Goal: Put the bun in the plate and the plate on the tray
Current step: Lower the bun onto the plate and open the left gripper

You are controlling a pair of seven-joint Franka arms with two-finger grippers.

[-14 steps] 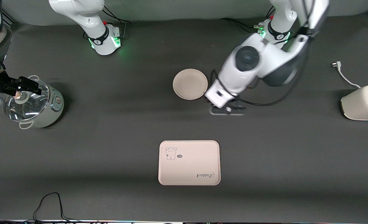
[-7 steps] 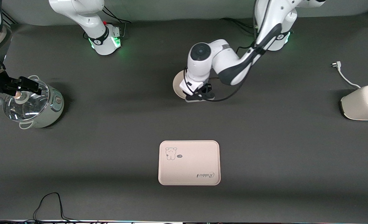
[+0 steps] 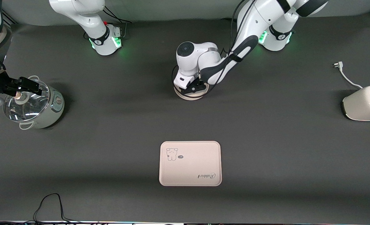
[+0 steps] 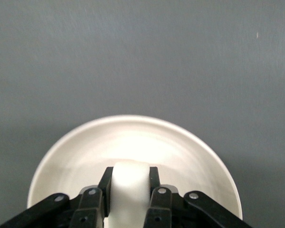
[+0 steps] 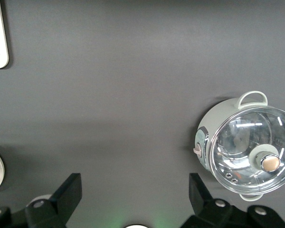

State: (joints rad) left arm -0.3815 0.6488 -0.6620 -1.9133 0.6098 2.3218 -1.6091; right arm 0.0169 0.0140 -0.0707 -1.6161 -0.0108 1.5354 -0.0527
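Note:
The off-white bun (image 4: 129, 186) sits between the black fingers of my left gripper (image 4: 129, 178), which is shut on it. That gripper (image 3: 193, 88) hangs low over the round cream plate (image 3: 189, 97), and the arm's hand covers most of the plate and hides the bun in the front view. In the left wrist view the bun is over the plate's bare inside (image 4: 133, 137). The rectangular tray (image 3: 190, 163) with the animal drawing lies nearer to the front camera than the plate. My right gripper (image 5: 133, 190) waits open and high over bare table, holding nothing.
An off-white pot with a glass lid (image 3: 32, 103) stands at the right arm's end of the table. A white toaster (image 3: 364, 103) with its plug cord (image 3: 344, 75) sits at the left arm's end. A black cable (image 3: 50, 203) lies by the front edge.
My left arm has swung with the bun from beside the plate, on the left arm's side, to over it. The right arm has not moved.

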